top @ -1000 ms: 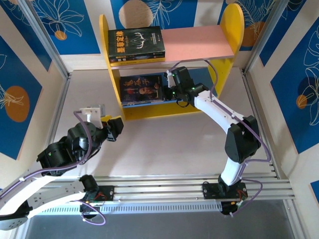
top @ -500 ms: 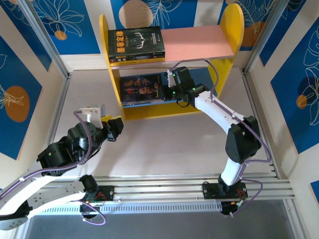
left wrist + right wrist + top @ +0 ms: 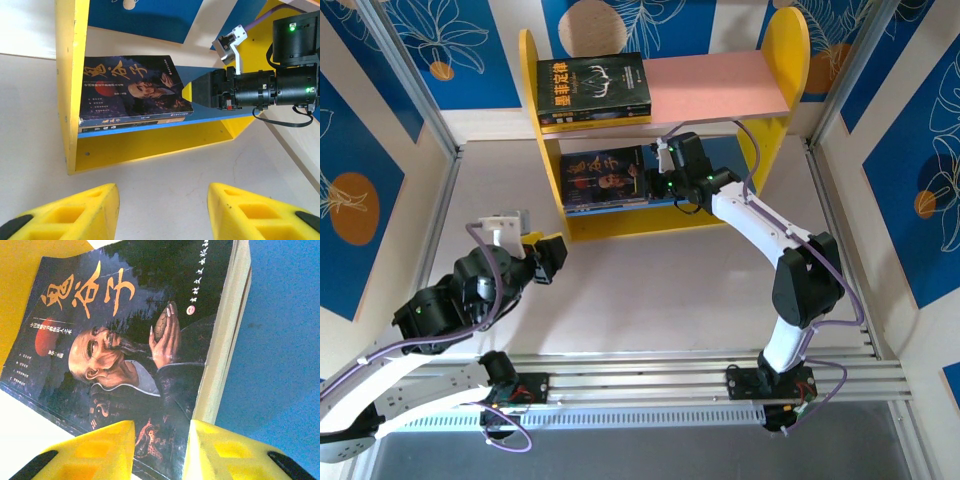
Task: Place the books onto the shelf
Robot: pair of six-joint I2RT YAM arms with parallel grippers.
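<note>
The left gripper (image 3: pixel 162 200) is hovering over the table (image 3: pixel 650 280), fingers wide apart and empty, facing the shelf (image 3: pixel 785 60) where the books (image 3: pixel 593 88) are lying flat, some on the pink board (image 3: pixel 720 85) and a lower pile (image 3: pixel 132 87) on the blue board (image 3: pixel 280 340). The right gripper (image 3: pixel 160 440) is sitting at the lower pile's right corner, fingers narrowly apart, clamping nothing; it should be pushing squarely inward, keeping low under the pink board. Whether it's touching the cover, and how many books each pile is hiding, I can't tell.
</note>
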